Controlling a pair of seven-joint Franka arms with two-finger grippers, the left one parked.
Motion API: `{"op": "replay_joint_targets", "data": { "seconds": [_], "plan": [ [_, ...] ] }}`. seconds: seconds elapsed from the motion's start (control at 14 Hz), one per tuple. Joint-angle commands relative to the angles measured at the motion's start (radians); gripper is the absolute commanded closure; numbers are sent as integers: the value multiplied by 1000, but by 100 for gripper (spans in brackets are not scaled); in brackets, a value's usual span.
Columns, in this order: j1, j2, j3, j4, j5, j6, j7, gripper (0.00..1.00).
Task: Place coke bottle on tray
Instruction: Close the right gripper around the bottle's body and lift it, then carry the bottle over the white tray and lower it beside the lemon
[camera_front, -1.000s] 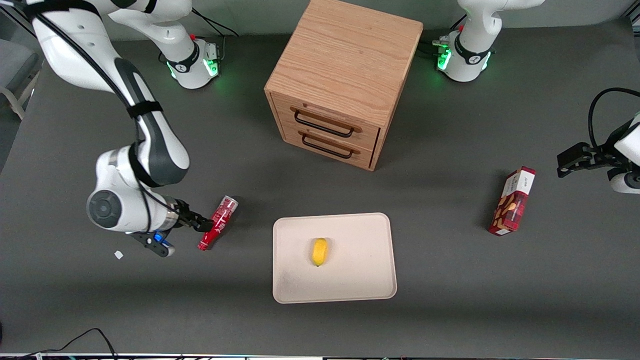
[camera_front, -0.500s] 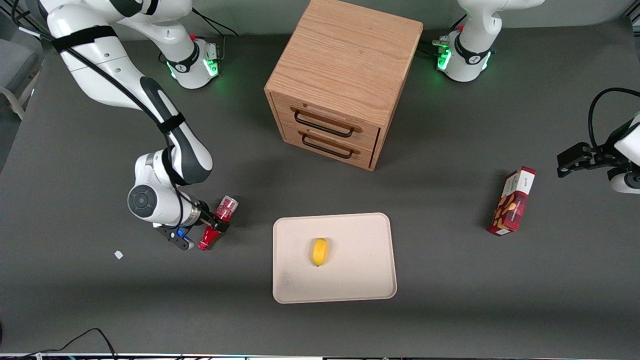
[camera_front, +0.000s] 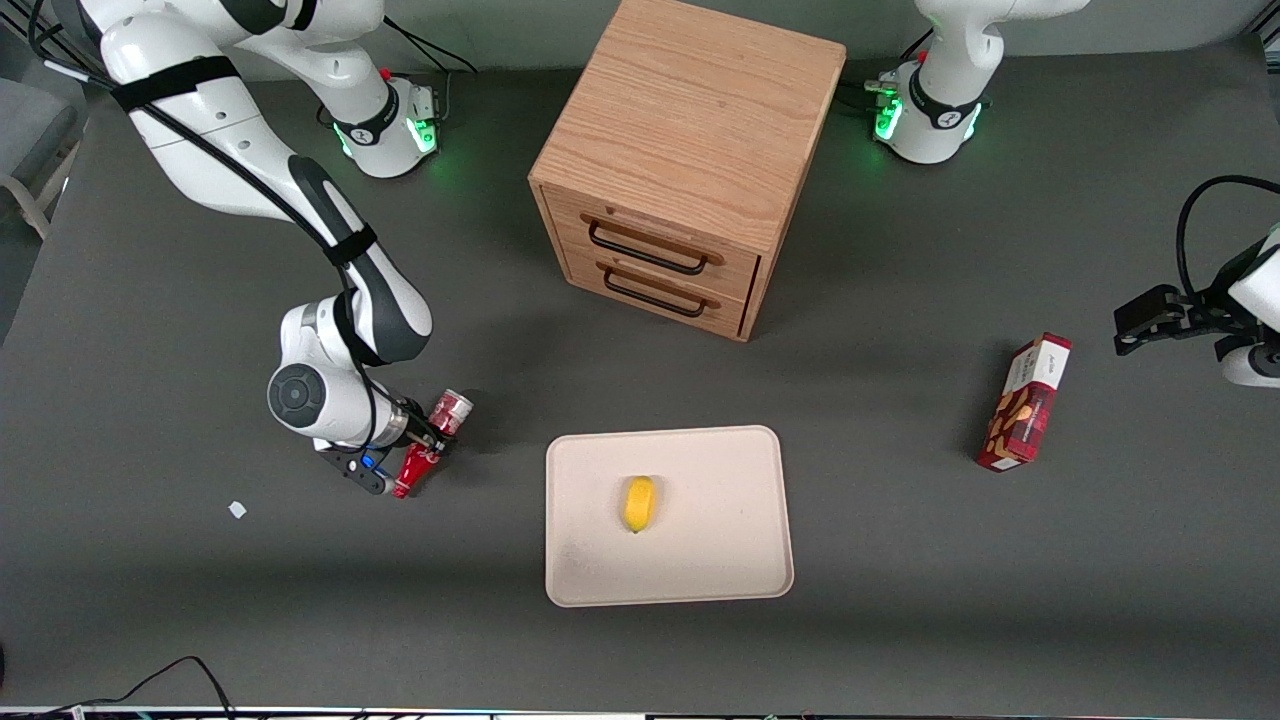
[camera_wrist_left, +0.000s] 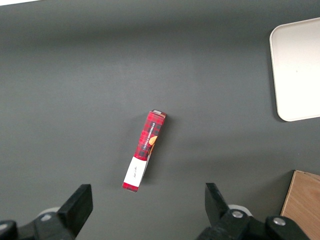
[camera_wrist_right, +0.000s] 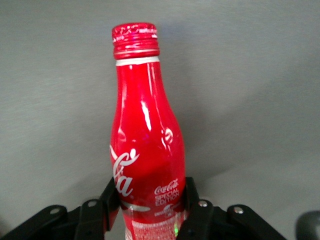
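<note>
Arm's bent low at left of frame, gripper (camera_front: 432, 441) pinched tight around the bottle (camera_front: 428, 442), off the tray (camera_front: 700, 560).

Coke bottle (camera_wrist_right: 147, 150): base cut off by wrist-view edge; mid-body hidden by gripper (camera_front: 432, 436) in front view. Tray (camera_wrist_left: 296, 75) cut off at left-wrist frame edge. Snack box (camera_front: 1025, 403) print too small to read.

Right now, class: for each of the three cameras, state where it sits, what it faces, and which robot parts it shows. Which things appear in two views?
Front view: high above the table, looking down; both arms show, gripper clamping the coke bottle.
Right wrist view: on the working arm, facing the coke bottle between its fingers.
Left wrist view: on the parked arm, facing the table; its own fingers show.
Shared: snack box and tray with the front view.
</note>
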Motion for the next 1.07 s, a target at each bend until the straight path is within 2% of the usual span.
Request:
{"op": "replay_joint_targets", "data": {
  "seconds": [0.0,0.21,0.5,0.71,1.0],
  "plan": [
    [8,-106,20,31,-42,-81,-8,100],
    [1,-131,81,204,-50,-248,-73,100],
    [11,-15,128,541,-47,-439,-187,100],
    [77,203,144,787,-52,-419,-197,100],
    [120,351,144,833,-49,-244,-181,100]
  ]
}}
